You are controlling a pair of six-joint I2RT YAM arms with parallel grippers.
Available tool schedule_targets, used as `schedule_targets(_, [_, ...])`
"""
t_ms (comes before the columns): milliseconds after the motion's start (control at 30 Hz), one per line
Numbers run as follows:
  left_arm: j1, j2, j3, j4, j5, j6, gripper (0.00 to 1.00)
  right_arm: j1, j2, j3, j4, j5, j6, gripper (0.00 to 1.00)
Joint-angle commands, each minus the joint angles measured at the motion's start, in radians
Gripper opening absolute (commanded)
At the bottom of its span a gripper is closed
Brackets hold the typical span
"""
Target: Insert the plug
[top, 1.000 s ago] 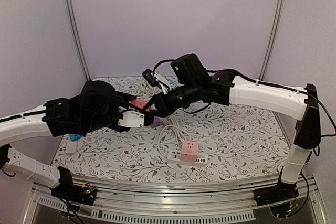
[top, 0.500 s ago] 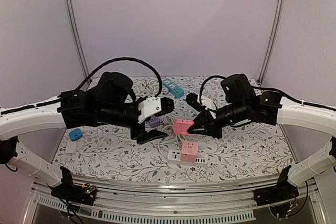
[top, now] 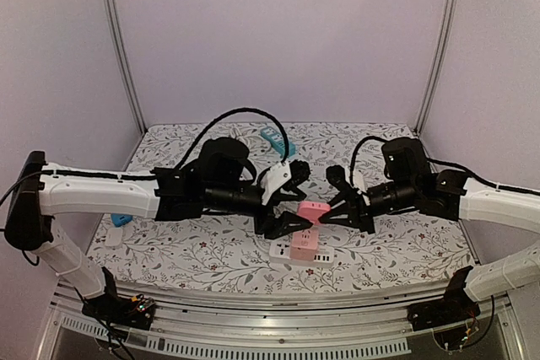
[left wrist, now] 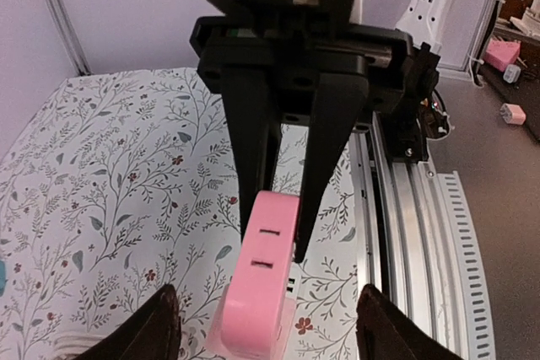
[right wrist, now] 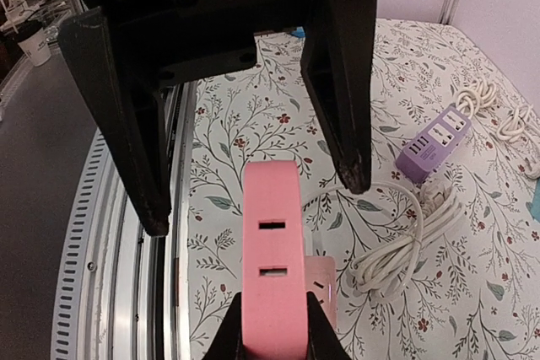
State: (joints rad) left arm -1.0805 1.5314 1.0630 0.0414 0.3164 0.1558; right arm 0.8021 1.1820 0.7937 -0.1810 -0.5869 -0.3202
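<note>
A pink plug (top: 314,211) with two slots on its face is gripped in my right gripper (top: 327,211), which is shut on it. It hangs well above a pink cube socket (top: 304,244) seated on a white power strip (top: 283,252). In the right wrist view the plug (right wrist: 273,250) stands between my fingers (right wrist: 232,335), with the cube (right wrist: 326,280) below it. My left gripper (top: 297,198) is open wide and empty. It faces the plug (left wrist: 263,284) from the other side, one finger on each side and apart from it.
A coiled white cable (right wrist: 396,246) and a purple power strip (right wrist: 432,141) lie behind the cube. A teal strip (top: 274,139) lies at the back. A small blue block (top: 121,219) sits at the left edge. The metal rail (top: 270,305) runs along the front.
My right gripper has carried the pink plug slightly right and down, over the pink cube. My left arm has stretched right, and its open gripper now straddles the plug.
</note>
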Motion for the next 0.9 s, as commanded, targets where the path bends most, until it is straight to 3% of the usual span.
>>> schedule_targets(0, [0.011,0.042,-0.050,0.195,0.064,-0.127,0.68,-0.010,-0.012,-0.034,0.046,-0.052,-0.034,0.00])
schedule_targets(167, [0.055,0.067,0.011,0.103,0.084,-0.172,0.60,-0.021,-0.019,-0.037,0.041,-0.067,-0.042,0.00])
schedule_targets(333, [0.086,0.061,0.019,-0.037,0.183,-0.053,0.50,-0.021,-0.029,-0.032,0.041,-0.059,-0.040,0.00])
schedule_targets(467, [0.072,0.053,0.007,-0.037,0.190,-0.027,0.56,-0.022,-0.006,-0.018,0.024,-0.039,-0.039,0.00])
schedule_targets(733, [0.044,0.074,0.032,-0.038,0.148,0.029,0.51,-0.023,-0.022,-0.026,0.016,-0.030,-0.035,0.00])
schedule_targets(867, [-0.002,0.077,0.087,-0.156,0.048,0.118,0.52,-0.022,-0.024,-0.010,0.017,-0.045,-0.050,0.00])
